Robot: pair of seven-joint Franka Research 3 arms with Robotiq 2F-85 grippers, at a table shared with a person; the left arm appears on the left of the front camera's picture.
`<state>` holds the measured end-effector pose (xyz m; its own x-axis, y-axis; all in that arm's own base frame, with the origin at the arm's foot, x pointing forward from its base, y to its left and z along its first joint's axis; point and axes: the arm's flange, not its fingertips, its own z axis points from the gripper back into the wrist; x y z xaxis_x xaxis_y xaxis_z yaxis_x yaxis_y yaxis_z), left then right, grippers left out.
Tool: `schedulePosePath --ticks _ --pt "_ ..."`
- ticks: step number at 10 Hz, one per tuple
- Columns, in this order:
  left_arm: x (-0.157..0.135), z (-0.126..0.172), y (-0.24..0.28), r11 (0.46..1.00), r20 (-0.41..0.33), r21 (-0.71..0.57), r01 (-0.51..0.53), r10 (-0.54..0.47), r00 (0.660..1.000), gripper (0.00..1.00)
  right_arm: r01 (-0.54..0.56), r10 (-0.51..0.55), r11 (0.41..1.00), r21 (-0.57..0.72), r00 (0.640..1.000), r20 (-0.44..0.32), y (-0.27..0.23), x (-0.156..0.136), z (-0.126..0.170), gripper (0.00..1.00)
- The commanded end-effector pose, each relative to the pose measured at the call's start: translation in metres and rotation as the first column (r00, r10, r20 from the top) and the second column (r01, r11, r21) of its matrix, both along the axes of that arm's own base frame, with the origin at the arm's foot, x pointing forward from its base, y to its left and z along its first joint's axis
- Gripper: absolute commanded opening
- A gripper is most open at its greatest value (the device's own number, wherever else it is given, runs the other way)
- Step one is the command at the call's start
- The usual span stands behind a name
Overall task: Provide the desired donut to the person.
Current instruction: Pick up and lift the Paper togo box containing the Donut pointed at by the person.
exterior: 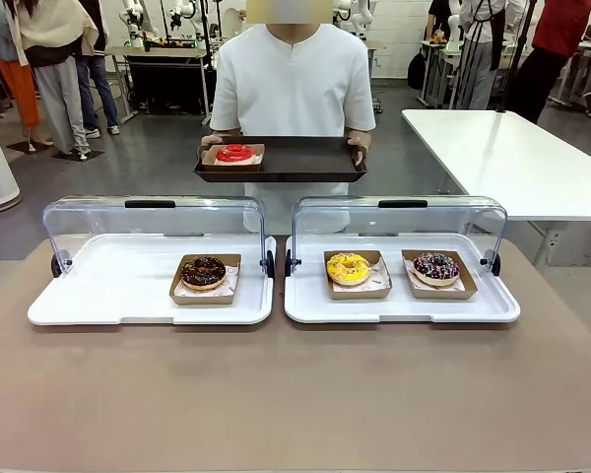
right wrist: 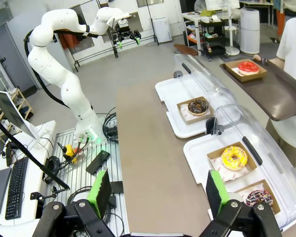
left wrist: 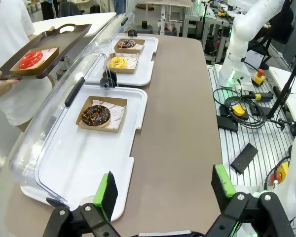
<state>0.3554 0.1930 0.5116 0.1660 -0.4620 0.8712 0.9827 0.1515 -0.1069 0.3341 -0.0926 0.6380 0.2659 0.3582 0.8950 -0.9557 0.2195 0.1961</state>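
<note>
The person [exterior: 294,79] in a white shirt stands at the far side, holding a dark tray [exterior: 305,158] with a red donut [exterior: 234,153] in a cardboard holder. On the table, the left white display tray [exterior: 108,286] holds a chocolate donut [exterior: 204,271]. The right display tray [exterior: 404,307] holds a yellow donut [exterior: 348,267] and a dark sprinkled donut [exterior: 436,266]. My left gripper [left wrist: 165,190] is open and empty, high above the table's left end. My right gripper [right wrist: 158,192] is open and empty over the right end.
Both display trays have clear lids [exterior: 158,222] [exterior: 399,217] swung open toward the person. A white side table [exterior: 512,158] stands at the back right. Cables and a yellow emergency-stop box [left wrist: 238,109] lie on the rail beside the brown table [exterior: 295,394].
</note>
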Motion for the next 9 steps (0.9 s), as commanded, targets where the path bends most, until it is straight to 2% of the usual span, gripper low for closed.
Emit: schedulePosePath --ticks 1,9 --pt "-0.0002 0.0009 0.0007 1.0 0.008 -0.015 -0.001 0.001 1.0 1.0 -0.007 0.007 1.0 0.002 1.0 0.0 0.0003 -0.0007 0.0002 1.0" --pt "-0.0002 0.0009 0.0007 1.0 0.008 -0.015 -0.001 0.001 1.0 1.0 -0.007 0.007 1.0 0.002 1.0 0.0 0.0003 -0.0007 0.0002 1.0"
